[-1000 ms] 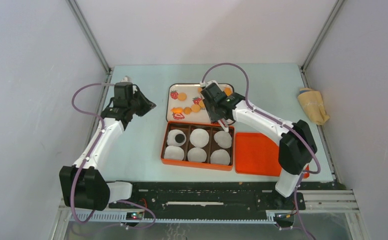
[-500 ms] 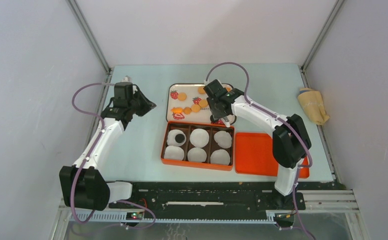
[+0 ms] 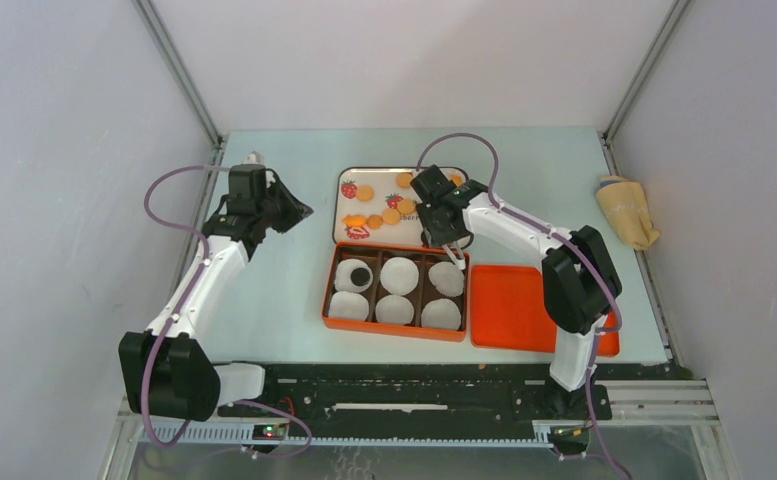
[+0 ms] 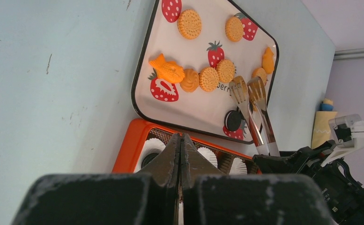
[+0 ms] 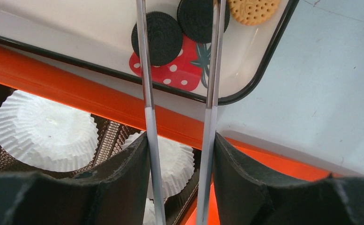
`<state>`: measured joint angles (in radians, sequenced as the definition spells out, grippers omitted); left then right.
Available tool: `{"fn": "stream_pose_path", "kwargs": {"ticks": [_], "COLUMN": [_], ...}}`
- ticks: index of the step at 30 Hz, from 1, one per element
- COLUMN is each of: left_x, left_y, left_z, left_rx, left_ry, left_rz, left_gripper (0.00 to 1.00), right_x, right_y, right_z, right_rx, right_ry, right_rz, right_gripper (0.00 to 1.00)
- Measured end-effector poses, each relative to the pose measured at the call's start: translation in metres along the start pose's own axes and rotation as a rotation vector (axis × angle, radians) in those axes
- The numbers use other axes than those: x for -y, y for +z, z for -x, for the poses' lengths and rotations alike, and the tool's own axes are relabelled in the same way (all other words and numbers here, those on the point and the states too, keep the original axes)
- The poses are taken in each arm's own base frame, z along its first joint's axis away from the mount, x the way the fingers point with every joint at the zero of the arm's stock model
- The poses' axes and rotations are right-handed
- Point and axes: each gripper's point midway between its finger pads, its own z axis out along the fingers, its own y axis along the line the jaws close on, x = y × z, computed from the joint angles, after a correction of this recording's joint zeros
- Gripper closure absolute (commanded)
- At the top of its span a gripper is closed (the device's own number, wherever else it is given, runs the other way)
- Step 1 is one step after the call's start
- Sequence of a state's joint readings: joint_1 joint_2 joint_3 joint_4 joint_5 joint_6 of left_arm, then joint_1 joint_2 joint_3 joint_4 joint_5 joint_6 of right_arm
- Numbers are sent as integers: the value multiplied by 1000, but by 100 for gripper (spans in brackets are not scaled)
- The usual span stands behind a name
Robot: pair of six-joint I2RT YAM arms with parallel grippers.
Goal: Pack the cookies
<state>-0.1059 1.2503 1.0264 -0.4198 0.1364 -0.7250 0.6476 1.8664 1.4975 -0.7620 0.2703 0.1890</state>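
Note:
Golden cookies (image 3: 365,192) (image 4: 189,23) lie scattered on a white strawberry-print tray (image 3: 374,178). Two black cookies (image 5: 157,37) rest at the tray's near right corner beside a golden one (image 5: 252,9). My right gripper (image 3: 447,240) (image 5: 180,140) is shut on metal tongs (image 5: 146,93) (image 4: 259,122), whose spread arms reach over the black cookies. The tong tips hover above the tray. An orange box (image 3: 326,300) holds white paper cups (image 3: 399,275). One black cookie (image 3: 360,275) sits in the far left cup. My left gripper (image 3: 299,212) (image 4: 181,140) is shut and empty, left of the tray.
The box's orange lid (image 3: 509,305) lies flat to the right of the box. A yellow cloth bundle (image 3: 624,210) sits at the table's far right edge. Frame posts stand at the back corners.
The right arm's elbow has swung left and its wrist has shifted slightly over the tray's near right corner. The tong arms have spread a little. The left arm has not moved.

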Motion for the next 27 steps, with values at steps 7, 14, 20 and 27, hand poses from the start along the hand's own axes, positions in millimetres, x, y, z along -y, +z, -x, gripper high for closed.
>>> {"fn": "stream_pose_path", "kwargs": {"ticks": [7, 14, 20, 27], "left_x": [2, 6, 5, -1], "left_y": [0, 0, -1, -1], "left_z": [0, 0, 0, 0], "left_rx": [-4, -5, -2, 0], "left_ry": [0, 2, 1, -2], "left_rz": [-11, -30, -26, 7], "left_gripper": [98, 98, 98, 98], "right_x": [0, -1, -7, -58], "right_y": [-1, -9, -46, -136], "right_z": [-5, 4, 15, 27], "right_rx": [-21, -4, 75, 264], "right_ry": [3, 20, 7, -86], "right_rz": [4, 8, 11, 133], "right_gripper": [76, 85, 84, 85]}}
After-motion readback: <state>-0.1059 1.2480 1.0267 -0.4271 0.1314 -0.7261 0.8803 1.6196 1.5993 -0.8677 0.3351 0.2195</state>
